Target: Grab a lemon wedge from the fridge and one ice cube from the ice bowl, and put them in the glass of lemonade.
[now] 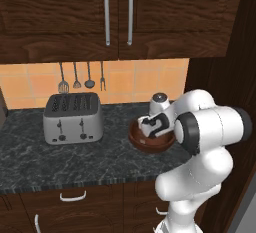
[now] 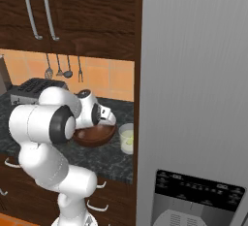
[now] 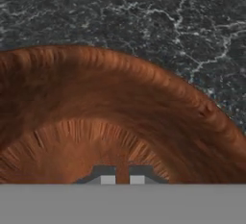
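So the arm is leaning over the dark marble worktop [image 1: 60, 162] with its pincer [image 3: 122, 180] down inside the ice bowl [image 1: 150, 144], the reddish-brown wooden one sitting near the right end of the worktop. In the hand view the two finger tips are nearly together right at the bowl's floor, so the pincer is clenched, but I honestly can't see an ice cube between them. The gap is tiny and whatever might be in there is hidden. My guess is it's at the ice-grabbing step, though whether it actually caught a cube I can't tell.

The glass of lemonade [image 2: 127, 139] stands just beside the bowl, on the side toward the fridge [image 2: 193, 74], with pale yellowish liquid in it. There might be something yellowish low in the glass, possibly the lemon wedge, but it's too small and blurry for me to call it. The fridge door looks shut in the right base view. So as far as I can judge: the lemon part is maybe done, maybe not, and the ice cube hasn't reached the glass yet. Still to go is lifting out of the bowl, moving over the glass and letting go.

Labels and writing: nothing readable. The black dispenser panel [image 2: 193, 196] on the fridge has rows of tiny pale marks, way too small to read. The toaster [image 1: 73, 118] has knobs but no brand I can make out.
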Available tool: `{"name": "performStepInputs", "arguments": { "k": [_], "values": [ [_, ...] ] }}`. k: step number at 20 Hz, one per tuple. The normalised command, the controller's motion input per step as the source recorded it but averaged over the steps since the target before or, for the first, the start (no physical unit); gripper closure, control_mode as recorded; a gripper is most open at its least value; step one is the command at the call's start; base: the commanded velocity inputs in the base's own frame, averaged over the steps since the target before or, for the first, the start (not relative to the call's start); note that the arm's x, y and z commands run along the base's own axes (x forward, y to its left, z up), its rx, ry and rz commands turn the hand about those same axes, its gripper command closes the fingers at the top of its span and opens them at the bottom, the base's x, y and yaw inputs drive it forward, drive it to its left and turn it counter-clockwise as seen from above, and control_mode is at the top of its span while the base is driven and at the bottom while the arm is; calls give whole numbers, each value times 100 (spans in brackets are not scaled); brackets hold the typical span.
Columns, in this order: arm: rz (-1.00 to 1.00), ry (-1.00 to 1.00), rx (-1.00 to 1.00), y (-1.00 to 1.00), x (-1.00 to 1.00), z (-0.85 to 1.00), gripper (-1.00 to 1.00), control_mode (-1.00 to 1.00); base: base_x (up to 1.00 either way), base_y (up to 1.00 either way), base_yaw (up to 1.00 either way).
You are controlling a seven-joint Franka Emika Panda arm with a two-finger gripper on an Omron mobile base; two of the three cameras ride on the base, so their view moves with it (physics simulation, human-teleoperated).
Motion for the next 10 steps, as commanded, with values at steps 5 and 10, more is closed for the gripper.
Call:
{"name": "performStepInputs", "arguments": {
  "k": [5, 10],
  "values": [
    [-3, -22, 2, -6, -22, 77, 100, -100, 0, 0, 0],
    [-9, -9, 6, -74, -6, 61, 100, -100, 0, 0, 0]
  ]
}}
